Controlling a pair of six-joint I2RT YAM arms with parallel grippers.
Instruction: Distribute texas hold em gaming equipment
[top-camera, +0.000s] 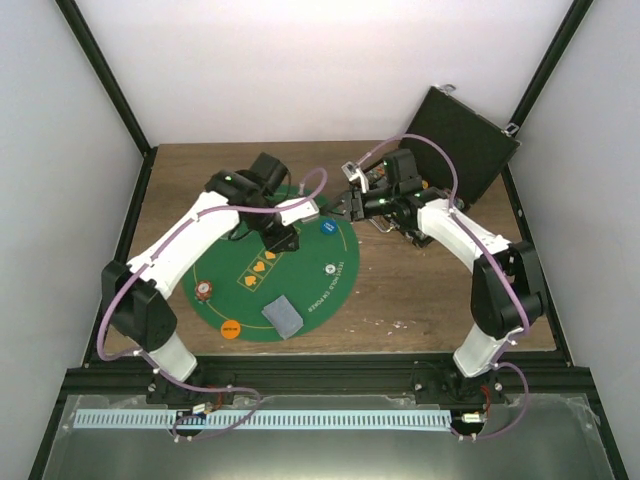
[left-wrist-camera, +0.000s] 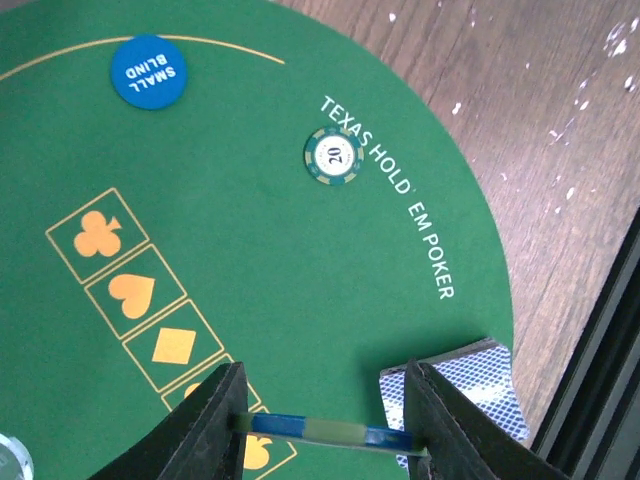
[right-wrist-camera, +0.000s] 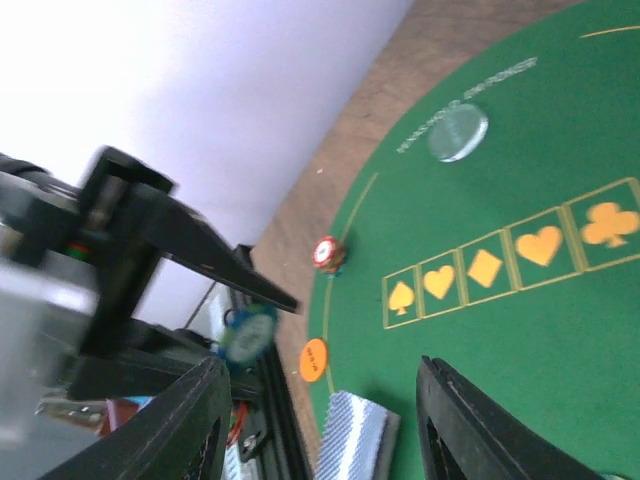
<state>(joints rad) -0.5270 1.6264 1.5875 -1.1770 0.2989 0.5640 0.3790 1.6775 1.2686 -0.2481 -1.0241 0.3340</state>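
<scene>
A blue-edged chip (left-wrist-camera: 320, 428) is clamped between the narrowly set fingers of the left gripper (left-wrist-camera: 327, 412), above the green felt mat (left-wrist-camera: 300, 260). In the left wrist view the chip is seen edge-on as a thin band. Its long axis runs across from one finger to the other and dips slightly toward the right of that view. The row of printed suit boxes (left-wrist-camera: 135, 295) is seen just beyond the fingers. Beside the finger on the right of that view, the deck of cards (left-wrist-camera: 470, 385) lies backs up at the mat's near edge. Farther out, a green-rimmed chip marked 20 (left-wrist-camera: 333, 157) lies flat by the printed lettering, and the blue disc (left-wrist-camera: 148, 70) is found beyond it. A red chip (top-camera: 204, 291) and an orange disc (top-camera: 231, 328) are placed by the mat's left rim. The right gripper (top-camera: 355, 203) is held open and empty near the mat's far right edge, with the black case (top-camera: 462, 140) behind it.
</scene>
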